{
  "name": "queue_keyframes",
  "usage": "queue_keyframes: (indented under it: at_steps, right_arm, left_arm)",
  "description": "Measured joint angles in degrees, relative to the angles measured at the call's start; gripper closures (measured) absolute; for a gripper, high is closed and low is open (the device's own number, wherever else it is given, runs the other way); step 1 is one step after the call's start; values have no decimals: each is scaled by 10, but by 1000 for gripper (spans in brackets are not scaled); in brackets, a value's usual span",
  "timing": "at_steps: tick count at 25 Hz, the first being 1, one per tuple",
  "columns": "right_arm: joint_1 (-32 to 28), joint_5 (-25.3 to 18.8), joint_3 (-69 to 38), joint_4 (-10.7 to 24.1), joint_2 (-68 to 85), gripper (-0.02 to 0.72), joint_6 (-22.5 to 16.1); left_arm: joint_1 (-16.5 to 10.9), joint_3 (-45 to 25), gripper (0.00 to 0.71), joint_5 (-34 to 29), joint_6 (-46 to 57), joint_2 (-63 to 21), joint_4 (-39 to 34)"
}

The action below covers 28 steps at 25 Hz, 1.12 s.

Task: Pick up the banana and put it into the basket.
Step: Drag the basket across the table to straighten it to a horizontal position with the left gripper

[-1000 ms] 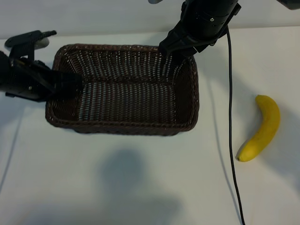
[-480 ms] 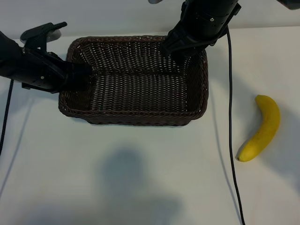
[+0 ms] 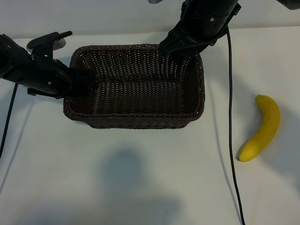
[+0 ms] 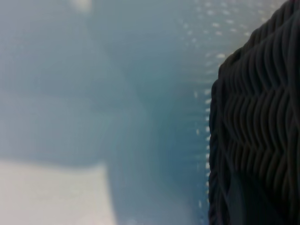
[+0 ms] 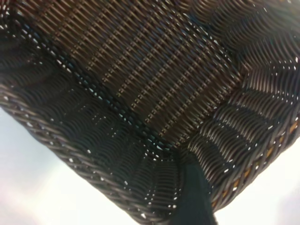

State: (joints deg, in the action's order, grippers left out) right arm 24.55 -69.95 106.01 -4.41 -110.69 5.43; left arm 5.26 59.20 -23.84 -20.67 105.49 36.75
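Left end effector (image 3: pixel 82 80) pinching basket (image 3: pixel 136 119) left rim. Right end effector (image 3: pixel 176 52) spread at far right corner, empty. Banana (image 3: pixel 262 129) untouched on worktop (image 3: pixel 140 178), well right of it. Pick and place still undone.

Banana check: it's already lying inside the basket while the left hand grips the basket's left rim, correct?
Not quite. The banana is not in the basket; the exterior view shows it lying on the table, to the right of the basket and apart from it. The rest stands: the left hand is closed on the basket's left rim.
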Motion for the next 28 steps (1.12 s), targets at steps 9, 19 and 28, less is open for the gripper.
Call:
queue_keyframes:
  at_steps: [9,19,28]
  right_arm:
    - [0,0,0,0,0,191,0]
    - [0,0,0,0,0,191,0]
    - [0,0,0,0,0,191,0]
  left_arm:
    - [0,0,561,3,0,2,6]
    - [0,0,452,-11,0,2,16]
    - [0,1,128,-27,3,1,25]
